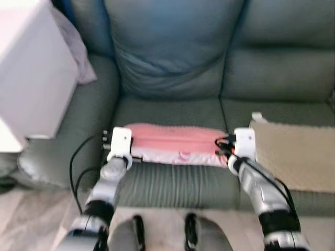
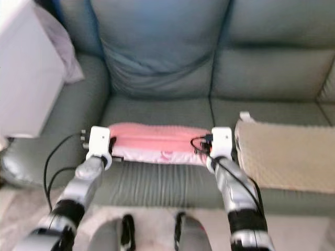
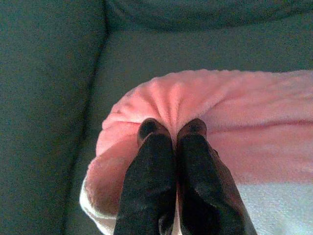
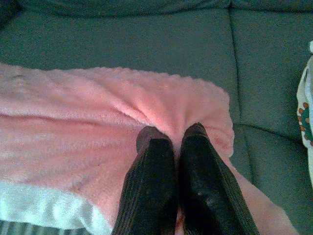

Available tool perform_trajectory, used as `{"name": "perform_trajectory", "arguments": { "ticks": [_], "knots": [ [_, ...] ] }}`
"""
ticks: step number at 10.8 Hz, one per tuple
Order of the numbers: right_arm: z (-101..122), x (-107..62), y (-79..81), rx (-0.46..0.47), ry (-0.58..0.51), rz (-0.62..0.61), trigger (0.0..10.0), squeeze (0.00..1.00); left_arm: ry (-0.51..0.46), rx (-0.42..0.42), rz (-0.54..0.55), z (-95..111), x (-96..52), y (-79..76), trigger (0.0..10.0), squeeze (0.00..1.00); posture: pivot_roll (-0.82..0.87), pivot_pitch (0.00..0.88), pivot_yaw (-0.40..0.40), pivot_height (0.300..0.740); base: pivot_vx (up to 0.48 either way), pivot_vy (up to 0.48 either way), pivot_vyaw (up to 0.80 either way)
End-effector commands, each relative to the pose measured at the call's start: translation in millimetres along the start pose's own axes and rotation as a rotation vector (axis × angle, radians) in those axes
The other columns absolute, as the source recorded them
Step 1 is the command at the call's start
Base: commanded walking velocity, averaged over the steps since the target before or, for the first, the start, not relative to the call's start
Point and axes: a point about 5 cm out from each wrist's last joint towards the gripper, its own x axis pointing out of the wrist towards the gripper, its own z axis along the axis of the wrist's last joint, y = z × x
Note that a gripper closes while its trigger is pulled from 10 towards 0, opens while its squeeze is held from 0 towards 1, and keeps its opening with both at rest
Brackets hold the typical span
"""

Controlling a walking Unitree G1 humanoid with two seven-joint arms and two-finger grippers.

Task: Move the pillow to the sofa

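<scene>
A pink pillow (image 1: 175, 142) with a white lower edge is held up by both claws above the seat of the grey-green sofa (image 1: 172, 112), over the left-hand seat cushion, near the front edge. It is between the sofa's left armrest and a tan cushion (image 1: 296, 154) lying on the next seat, and the two are just beside each other without clearly touching.

Both silver arms reach forward to the pillow's two ends. The left claw (image 3: 172, 128) is pressed together on the pillow's left end; its fingers (image 3: 151, 166) pinch a fold of the pink plush, which puckers around the tips. The right claw (image 4: 172, 132) is likewise pinching the right end, fingertips (image 4: 198, 161) close together with fabric gathered between them.

A large blue-grey back cushion (image 1: 172, 47) leans against the sofa back, behind the pillow. A white box-like object (image 1: 31, 68) stands on or over the left armrest, with a pale cloth (image 1: 78, 49) draped beside it. In the right wrist view a patterned white item (image 4: 305, 105) shows at the edge, on the next seat
</scene>
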Motion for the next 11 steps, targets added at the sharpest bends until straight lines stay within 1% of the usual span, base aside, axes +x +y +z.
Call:
{"name": "perform_trajectory", "arguments": {
  "ticks": [1, 2, 3, 4, 5, 6, 7, 8, 9, 10, 11],
  "knots": [
    [5, 3.9, -12.0, -0.035, -0.020, -0.045, 10.0, 0.00, 0.033, -0.028, 0.046, -7, 2.7, 6.6, 10.0, 0.00, -0.09, 0.330, 0.006, 0.740, 0.000, 0.000, 0.00],
    [0, 6.5, -8.3, -0.045, 0.005, -0.025, 10.0, 0.00, 0.035, -0.006, 0.059, -6, 5.2, 5.2, 10.0, 0.00, -0.09, 0.333, -0.001, 0.740, 0.000, 0.000, 0.00],
    [-12, 7.6, 3.3, -0.053, 0.049, 0.012, 10.0, 0.00, 0.071, 0.028, 0.078, -13, 4.7, 5.2, 10.0, 0.00, -0.09, 0.335, -0.004, 0.740, 0.000, 0.000, 0.00],
    [-18, 7.4, 3.4, -0.044, 0.079, -0.033, 10.0, 0.00, 0.131, 0.077, 0.057, -27, 0.7, 3.5, 10.0, 0.00, -0.09, 0.337, -0.007, 0.740, 0.000, 0.000, 0.00],
    [-20, 8.1, 2.6, 0.005, 0.085, -0.067, 10.0, 0.00, 0.175, 0.059, 0.057, -39, -3.1, 5.0, 10.0, 0.00, -0.09, 0.336, -0.008, 0.740, 0.000, 0.000, 0.00],
    [-30, 9.9, 11.8, 0.017, 0.125, -0.052, 10.0, 0.00, 0.299, 0.021, 0.050, -63, -11.6, 5.4, 10.0, 0.00, -0.10, 0.340, -0.010, 0.740, 0.000, 0.000, 0.00],
    [-38, 10.4, 18.4, -0.016, 0.175, -0.020, 10.0, 0.00, 0.373, 0.071, 0.010, -74, -16.8, -1.3, 10.0, 0.00, -0.10, 0.340, -0.013, 0.740, 0.000, 0.000, 0.00],
    [-40, 10.5, 19.3, -0.020, 0.183, -0.020, 10.0, 0.00, 0.394, 0.098, -0.020, -77, -18.4, -5.8, 10.0, 0.00, -0.10, 0.341, -0.014, 0.740, 0.000, 0.000, 0.00],
    [-37, 13.3, 17.7, -0.026, 0.179, -0.032, 10.0, 0.00, 0.413, 0.039, -0.051, -79, -19.8, -19.0, 10.0, 0.00, -0.11, 0.345, -0.019, 0.740, 0.000, 0.000, 0.00],
    [-34, 15.8, 16.8, -0.037, 0.170, -0.034, 10.0, 0.00, 0.393, 0.004, -0.051, -73, -16.4, -24.1, 10.0, 0.00, -0.11, 0.348, -0.019, 0.740, 0.000, 0.000, 0.00],
    [-33, 18.0, 16.8, -0.047, 0.164, -0.037, 10.0, 0.00, 0.354, -0.014, -0.043, -60, -9.7, -27.6, 10.0, 0.00, -0.12, 0.351, -0.018, 0.740, 0.000, 0.000, 0.00]
  ]
}}
